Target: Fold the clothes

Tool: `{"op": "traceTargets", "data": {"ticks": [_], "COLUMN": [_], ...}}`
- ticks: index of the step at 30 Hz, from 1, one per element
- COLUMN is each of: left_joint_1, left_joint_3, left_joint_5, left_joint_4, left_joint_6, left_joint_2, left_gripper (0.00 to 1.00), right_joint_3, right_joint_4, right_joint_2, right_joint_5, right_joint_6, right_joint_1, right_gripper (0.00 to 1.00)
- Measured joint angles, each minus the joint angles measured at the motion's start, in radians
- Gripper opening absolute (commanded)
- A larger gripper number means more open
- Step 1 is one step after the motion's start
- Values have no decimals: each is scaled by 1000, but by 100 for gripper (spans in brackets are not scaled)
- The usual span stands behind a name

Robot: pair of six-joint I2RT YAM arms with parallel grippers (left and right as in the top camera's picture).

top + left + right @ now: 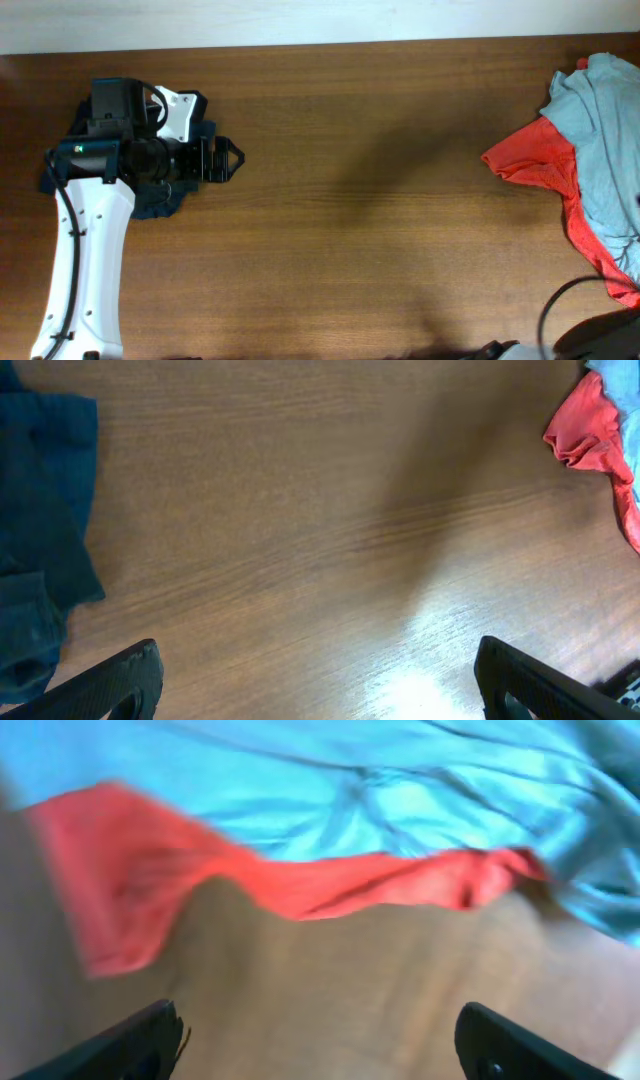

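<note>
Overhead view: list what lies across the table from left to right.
navy shirt → left gripper → open stretch of wooden table → red shirt → pale grey-blue shirt

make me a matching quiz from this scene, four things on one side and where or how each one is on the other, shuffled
1 navy shirt
2 red shirt
3 grey-blue shirt
4 left gripper

a on top of another shirt
b open, over bare table
c beneath the left arm
d partly covered, far right

Pairs: 1-c, 2-d, 3-a, 4-b
</note>
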Motion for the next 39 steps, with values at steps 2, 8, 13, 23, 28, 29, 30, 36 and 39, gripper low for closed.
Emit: {"op": "traceTargets", "data": {"ticks": [2, 8, 13, 23, 28, 29, 30, 36, 39], "left_joint_1": [0, 0, 0, 0, 0, 0, 0, 0, 0], "left_joint_3": [0, 0, 0, 0, 0, 0, 0, 0, 0], "left_joint_5": [0, 0, -17, -81, -89, -91, -91, -92, -92], "left_joint_4": [3, 2, -27, -38, -38, -38, -38, -39, -50], "left_joint_6": [0, 0, 0, 0, 0, 0, 0, 0, 0], "left_joint_2": [0, 0, 0, 0, 0, 0, 0, 0, 0], "left_gripper": [99, 99, 99, 99, 99, 99, 99, 99, 99], "right_joint_3": [0, 0, 0, -13, -47, -52, -58, -100, -116], "right_joint_4": [-5, -12, -35, 47, 84, 90, 101, 152, 183], "right_joint_2": [43, 156, 218, 224, 230, 235, 241, 262, 262], "right_joint_5": [12, 98, 222, 268, 268, 268, 268, 268, 268], "right_joint_6": [0, 15, 48, 61, 51, 49, 49, 45, 45], "right_joint_1": [-51, -148, -221, -301, -301, -301, -301, -301, -301], "right_gripper": [90, 87, 87, 83, 83, 83, 83, 84, 84]}}
